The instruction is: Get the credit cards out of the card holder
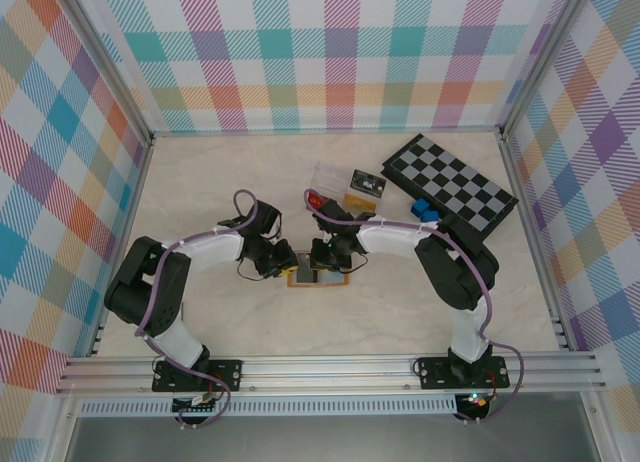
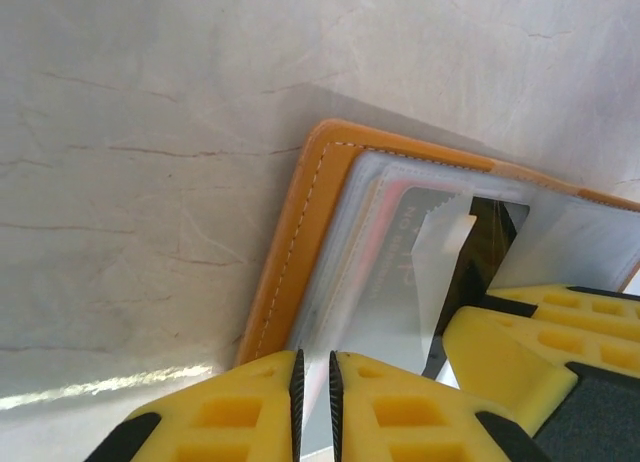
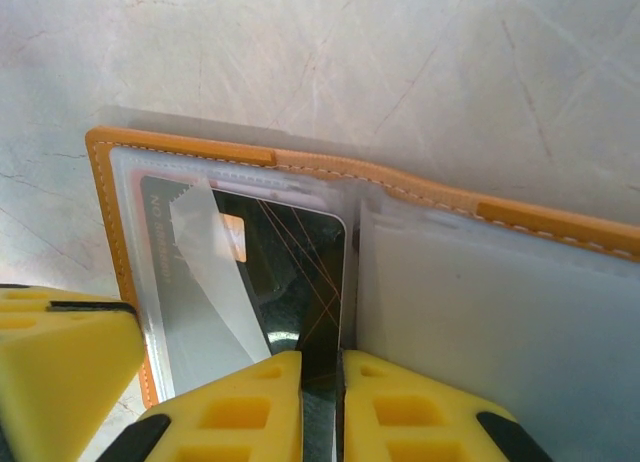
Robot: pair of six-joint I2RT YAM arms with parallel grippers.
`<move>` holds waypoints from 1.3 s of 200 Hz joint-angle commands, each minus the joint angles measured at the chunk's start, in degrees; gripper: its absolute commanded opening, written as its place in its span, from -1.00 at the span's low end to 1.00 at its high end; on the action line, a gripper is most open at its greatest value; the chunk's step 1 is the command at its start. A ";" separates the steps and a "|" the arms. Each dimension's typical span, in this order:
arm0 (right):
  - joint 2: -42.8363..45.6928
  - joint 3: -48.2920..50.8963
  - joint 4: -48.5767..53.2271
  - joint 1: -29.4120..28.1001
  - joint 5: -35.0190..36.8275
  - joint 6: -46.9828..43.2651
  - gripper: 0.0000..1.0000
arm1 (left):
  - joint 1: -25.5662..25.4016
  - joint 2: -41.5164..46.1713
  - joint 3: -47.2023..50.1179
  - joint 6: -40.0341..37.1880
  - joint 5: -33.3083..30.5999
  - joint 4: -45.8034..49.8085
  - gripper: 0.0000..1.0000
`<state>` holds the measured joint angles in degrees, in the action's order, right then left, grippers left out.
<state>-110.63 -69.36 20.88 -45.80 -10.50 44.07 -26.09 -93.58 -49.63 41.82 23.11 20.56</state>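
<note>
Right jaws apparently around dark card (image 3: pixel 300 282)

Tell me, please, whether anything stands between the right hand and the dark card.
Nothing visible: the dark card's near edge sits between the right hand's fingers, though the card holder's clear sleeve covers its left part.
</note>
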 commanded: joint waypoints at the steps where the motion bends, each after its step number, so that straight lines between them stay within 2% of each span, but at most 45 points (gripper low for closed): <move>1: 1.86 0.52 2.61 0.12 1.70 -1.18 -0.70 | 0.25 3.43 -1.21 -1.30 0.51 0.73 -0.67; 40: 1.75 0.54 2.23 0.10 0.88 -1.36 -0.71 | 0.25 1.34 0.19 0.62 5.28 -6.33 -0.69; 80: 1.39 0.47 2.85 0.11 1.33 -1.47 -0.76 | 0.18 -1.65 -0.05 0.38 6.58 -7.38 -0.71; 105: 1.11 -0.34 4.69 0.12 2.09 -2.02 -0.78 | 0.38 -3.28 -0.39 -0.39 4.36 -5.46 -0.72; 178: 3.42 1.02 5.02 0.21 5.62 -2.76 -0.85 | 0.95 -3.72 0.61 -0.65 3.43 -5.13 -0.64; 260: 4.48 3.80 1.33 1.31 3.02 -3.11 -0.83 | 1.09 -3.91 0.58 -1.13 3.96 -5.10 -0.60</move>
<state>-107.02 -66.74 21.26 -44.93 -7.92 41.95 -26.04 -96.92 -49.65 42.06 28.25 13.72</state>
